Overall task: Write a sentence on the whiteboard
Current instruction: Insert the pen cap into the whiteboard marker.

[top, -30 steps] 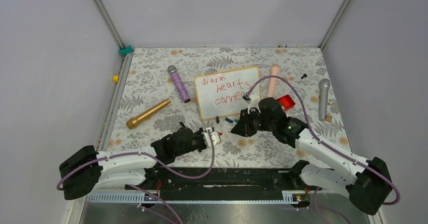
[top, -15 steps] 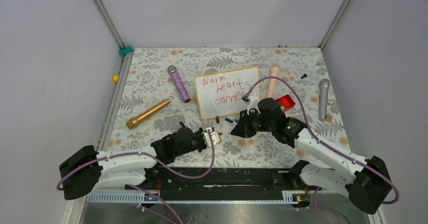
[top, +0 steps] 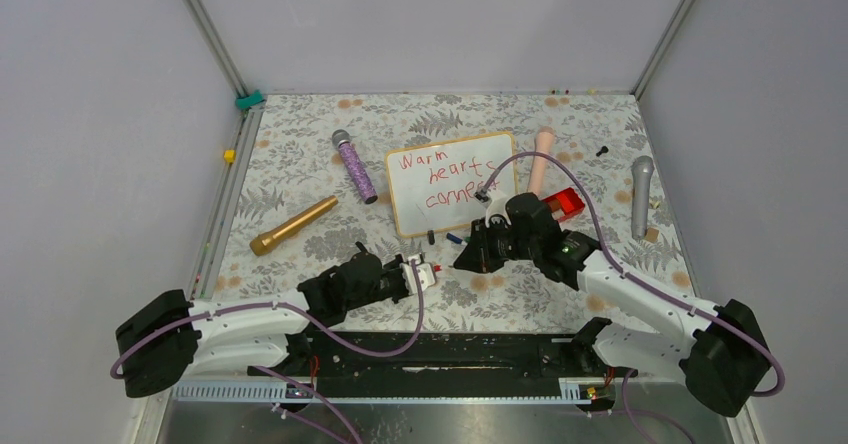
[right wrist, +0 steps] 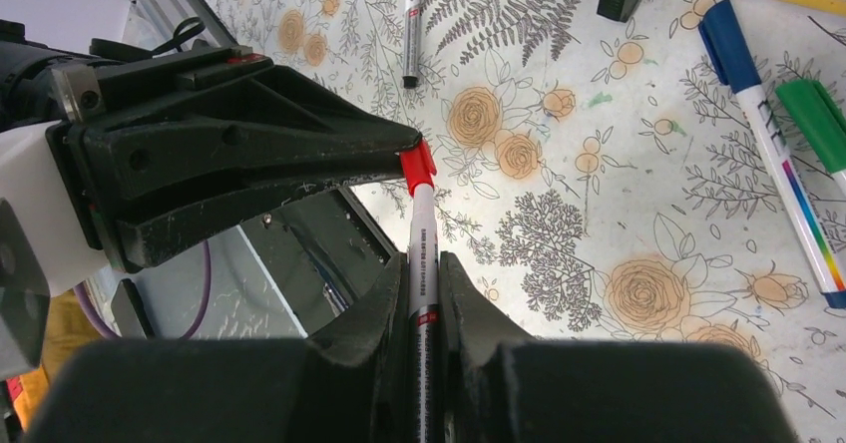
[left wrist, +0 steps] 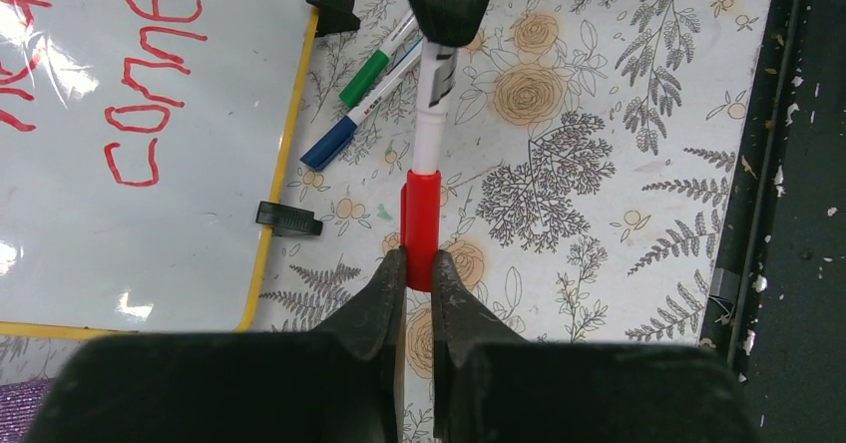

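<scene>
The whiteboard (top: 411,213) lies mid-table, wood-framed, with the red sentence (top: 447,177) reading "Warm hearts connect" in three lines. In the left wrist view the whiteboard (left wrist: 150,238) and the end of the sentence (left wrist: 150,114) show at left. My left gripper (top: 426,269) (left wrist: 419,263) is shut on a red marker cap (left wrist: 420,225). My right gripper (top: 468,260) (right wrist: 424,263) is shut on the white marker (right wrist: 423,225) (left wrist: 430,124). The marker's tip sits in the cap (right wrist: 418,167), between the two grippers, just in front of the board's near edge.
A blue marker (left wrist: 332,139) and a green marker (left wrist: 367,76) lie beside the board's black foot (left wrist: 287,219). A black pen (right wrist: 411,24) lies nearby. Purple (top: 354,166), gold (top: 294,225), peach (top: 541,159) and grey (top: 641,196) microphones and a red box (top: 566,202) surround the board.
My right arm has edged slightly left, bringing the marker closer against the cap. The left arm has stayed still.
</scene>
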You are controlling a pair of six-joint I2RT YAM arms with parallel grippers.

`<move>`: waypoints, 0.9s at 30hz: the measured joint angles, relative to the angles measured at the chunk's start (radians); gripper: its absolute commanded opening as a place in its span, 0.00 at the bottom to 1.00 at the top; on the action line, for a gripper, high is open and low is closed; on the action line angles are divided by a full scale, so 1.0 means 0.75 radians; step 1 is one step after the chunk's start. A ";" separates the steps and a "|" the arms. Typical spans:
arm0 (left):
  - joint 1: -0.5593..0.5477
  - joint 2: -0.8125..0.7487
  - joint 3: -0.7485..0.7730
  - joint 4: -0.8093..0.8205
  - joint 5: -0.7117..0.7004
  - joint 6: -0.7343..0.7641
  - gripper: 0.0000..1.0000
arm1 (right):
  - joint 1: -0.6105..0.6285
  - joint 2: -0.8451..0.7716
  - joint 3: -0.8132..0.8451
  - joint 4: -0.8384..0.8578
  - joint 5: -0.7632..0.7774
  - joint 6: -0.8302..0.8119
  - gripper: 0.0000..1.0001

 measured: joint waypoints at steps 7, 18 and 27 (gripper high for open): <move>-0.001 -0.026 -0.022 0.017 0.041 0.014 0.00 | 0.002 0.056 0.007 0.031 -0.059 0.014 0.00; 0.001 -0.025 -0.061 -0.002 0.072 0.004 0.00 | 0.130 0.213 0.063 0.047 0.032 0.049 0.00; 0.001 -0.032 -0.075 -0.019 0.089 -0.026 0.00 | 0.189 0.244 0.086 0.019 0.095 0.090 0.00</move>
